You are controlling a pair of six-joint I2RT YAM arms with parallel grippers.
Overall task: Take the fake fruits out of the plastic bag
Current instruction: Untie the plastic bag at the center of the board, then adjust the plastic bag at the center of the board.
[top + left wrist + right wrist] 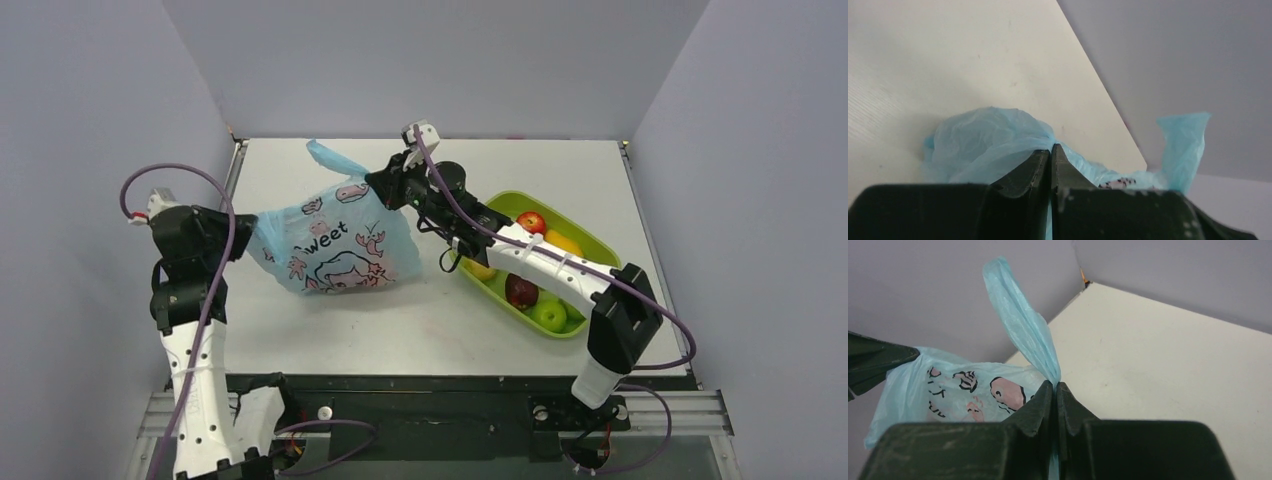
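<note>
Two robot arms bolted at the near edge of a white bench [400, 330] stretch the plastic bag [335, 245] between them. Nearest on the right, a green tray [600, 243] lies on the bench beneath the right arm, well apart from the bag, with a green fruit [549, 315] at its near end, a dark red fruit [521, 291] beside that and a red apple [531, 222] farther back. On the left, the left hand [250, 235] is clamped fully closed on the bag's left edge; its wrist view shows the two dark fingers pressed together with a pleat of light-blue film [983, 140] gathered at their tips [1050, 150]. The bag, printed with black cartoon drawings and pinkish shapes, hangs bulging above the bench, and whatever fake fruits it holds are hidden by the film. Beyond it, the right hand [385, 185] is likewise closed tight on the bag's upper right corner, fingers meeting [1054, 387] around a twisted strip of film [1020, 320]. Farthest back, a loose handle [330, 158] of the bag sticks up toward the rear wall.
</note>
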